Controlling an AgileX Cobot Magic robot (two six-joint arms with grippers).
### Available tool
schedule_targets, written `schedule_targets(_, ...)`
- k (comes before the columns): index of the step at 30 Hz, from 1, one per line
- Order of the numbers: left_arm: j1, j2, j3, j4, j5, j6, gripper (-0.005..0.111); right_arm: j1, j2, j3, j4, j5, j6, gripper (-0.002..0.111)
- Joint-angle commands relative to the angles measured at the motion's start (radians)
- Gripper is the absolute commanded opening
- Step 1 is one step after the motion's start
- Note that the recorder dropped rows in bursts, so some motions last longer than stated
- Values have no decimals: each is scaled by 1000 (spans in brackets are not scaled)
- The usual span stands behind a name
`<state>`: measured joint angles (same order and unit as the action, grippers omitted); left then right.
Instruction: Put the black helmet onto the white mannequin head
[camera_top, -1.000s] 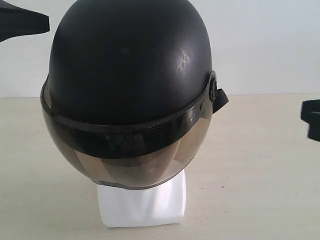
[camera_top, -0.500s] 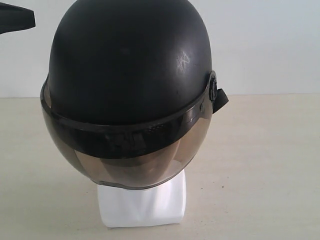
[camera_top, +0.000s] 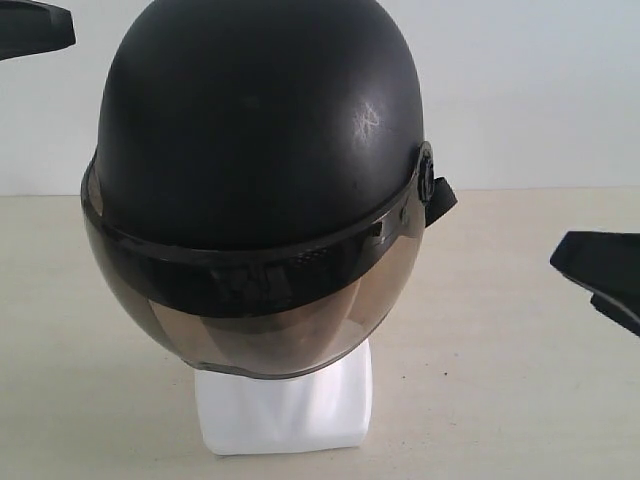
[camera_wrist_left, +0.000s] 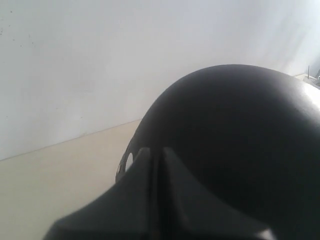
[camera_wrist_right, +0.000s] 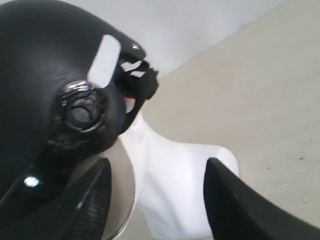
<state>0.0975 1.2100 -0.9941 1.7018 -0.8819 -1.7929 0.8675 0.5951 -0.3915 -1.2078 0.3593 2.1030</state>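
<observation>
The rounded matte-black helmet sits upright on the glossy white plastic mannequin head (only its neck shows below). The dome is up and the smoky visor faces the exterior camera. The left gripper is pinched together and empty, clear of the shell. The right gripper is spread wide and grasps nothing, off to the helmet's side.

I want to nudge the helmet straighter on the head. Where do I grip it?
Take the helmet by its lower rim beside the pivot knob, coming in from that side with the right gripper, whose jaws stand open. The dome is smooth, round and likely too wide to pinch; the rim offers an edge.
</observation>
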Motion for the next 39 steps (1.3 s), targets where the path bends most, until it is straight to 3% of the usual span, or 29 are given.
schedule_targets(1,-3,-6,5,-16,-12,-9,4,0,144,-77,17,64,-4,54)
schedule_targets(6,-3,-6,5,-16,-12,-9,4,0,260,-168,2,116,-4,52)
schedule_targets(13,-46,-6,5,-16,-10,14,4,0,223,-239,-125,110,-19,27)
schedule_targets(15,-52,-6,5,-16,-8,17,4,0,185,-261,-178,98,-105,18)
schedule_targets(18,-52,-6,5,-16,-8,17,4,0,126,-300,-155,172,-359,0)
schedule_targets(22,-52,-6,5,-16,-8,17,4,0,63,-353,-110,275,-769,0)
schedule_targets(27,-52,-6,5,-16,-6,41,4,0,25,-426,-74,324,-1481,0)
schedule_targets(29,-52,-6,5,-16,-6,44,4,0,27,-457,-90,420,-1737,0)
schedule_targets(31,-52,-6,5,-16,-6,58,4,0,38,-480,-169,566,-1842,0)
schedule_targets(34,-52,-6,5,-16,-6,90,4,0,64,-517,-414,820,-1766,0)
schedule_targets(35,-52,-6,5,-16,-6,105,4,0,66,-539,-501,862,-1624,0)
schedule_targets(39,-52,-6,5,-16,0,130,4,-10,12,-674,-500,862,-1299,0)
